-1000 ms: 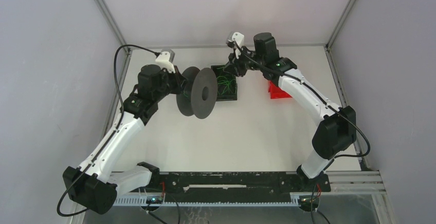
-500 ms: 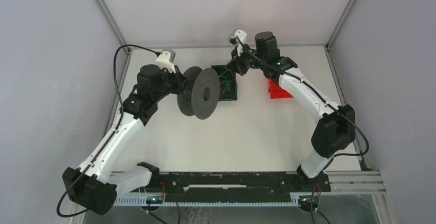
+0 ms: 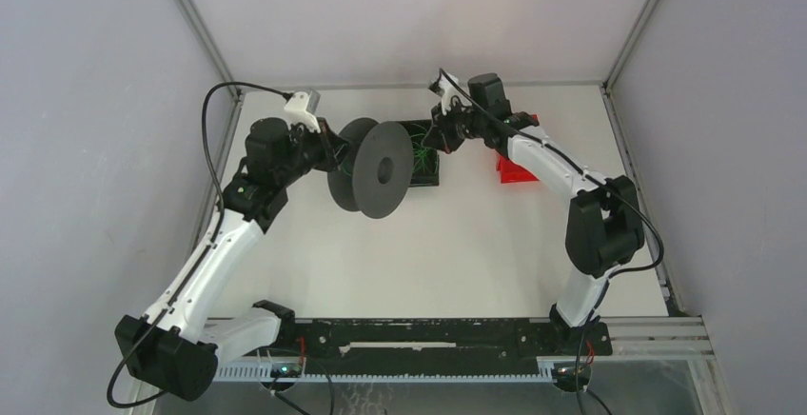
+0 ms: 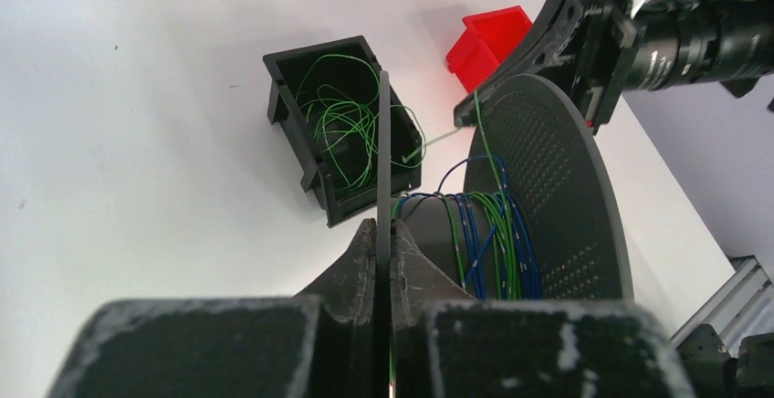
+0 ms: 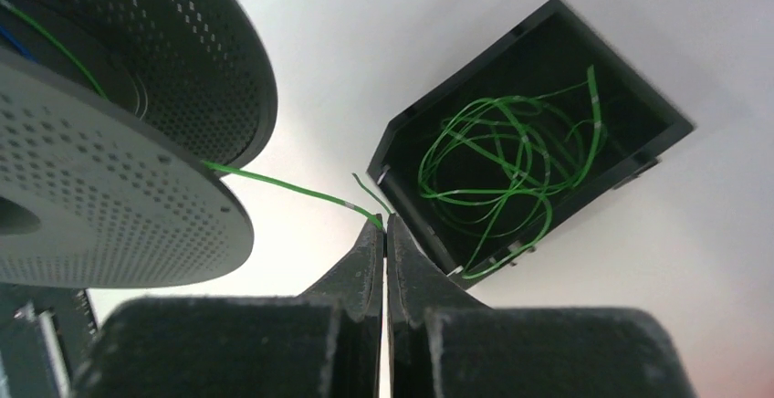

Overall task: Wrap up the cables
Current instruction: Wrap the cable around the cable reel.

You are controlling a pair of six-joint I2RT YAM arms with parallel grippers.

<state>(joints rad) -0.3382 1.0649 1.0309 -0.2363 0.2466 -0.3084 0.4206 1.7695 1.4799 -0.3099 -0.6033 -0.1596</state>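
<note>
A dark grey spool [image 3: 379, 169] hangs above the table, its near flange [image 4: 383, 170] clamped between the fingers of my left gripper [image 4: 384, 230], which is shut on it. Green and blue cables [image 4: 493, 234] are wound on its core. One green cable [image 5: 283, 185] runs taut from the spool to my right gripper [image 5: 384, 225], which is shut on its end. More loose green cables [image 5: 493, 165] lie coiled in a black box [image 3: 421, 156] just behind the spool. The right gripper [image 3: 435, 137] sits beside that box.
A red bin [image 3: 516, 167] sits on the white table right of the black box, under the right arm. Grey walls and metal frame rails enclose the table. A black rail [image 3: 419, 337] runs along the near edge between the arm bases.
The right gripper closed on the green cable end and its wrist shifted slightly right and down. The spool in the left gripper moved a little toward the box.
</note>
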